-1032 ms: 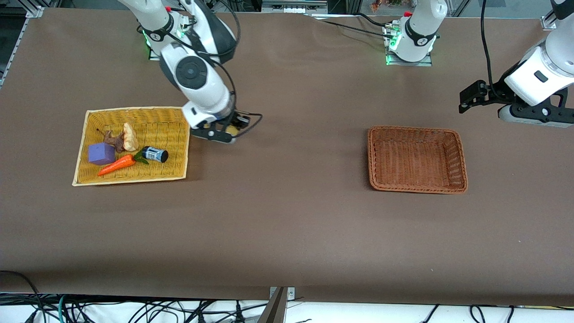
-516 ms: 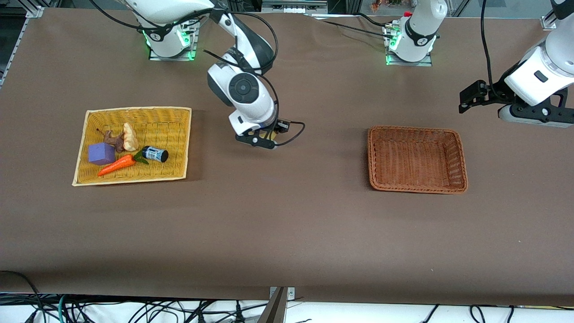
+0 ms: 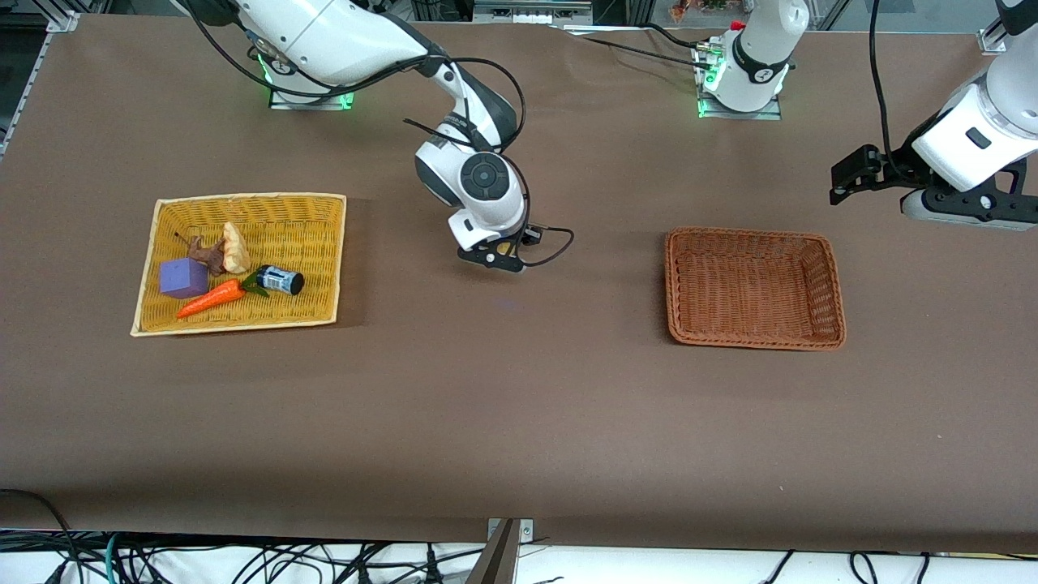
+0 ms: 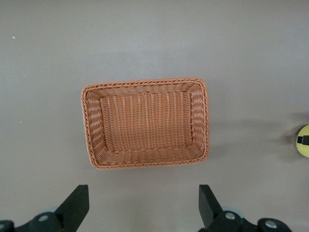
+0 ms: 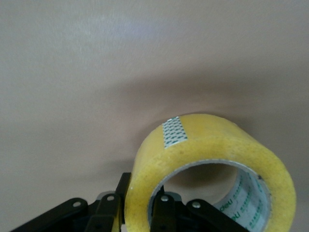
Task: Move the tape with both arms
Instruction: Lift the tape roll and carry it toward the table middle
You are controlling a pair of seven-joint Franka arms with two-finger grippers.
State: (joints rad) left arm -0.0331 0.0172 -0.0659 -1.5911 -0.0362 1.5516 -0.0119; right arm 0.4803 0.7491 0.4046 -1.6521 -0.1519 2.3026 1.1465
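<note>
The tape, a yellowish translucent roll with a wide hole, is held flat in my right gripper. The jaws are shut on its wall, one finger outside and one inside the hole. In the front view only a yellow sliver of the tape shows under my right gripper, which is over the bare middle of the table. My left gripper waits open over the left arm's end of the table. In the left wrist view nothing lies between the spread fingers of my left gripper, and the tape shows at that picture's edge.
An empty brown wicker basket stands toward the left arm's end; all of it shows in the middle of the left wrist view. A yellow woven tray toward the right arm's end holds a purple block, a carrot and a small dark cylinder.
My right arm has carried the tape from beside the yellow tray to the middle of the table, toward the brown basket. The left arm has not moved.
</note>
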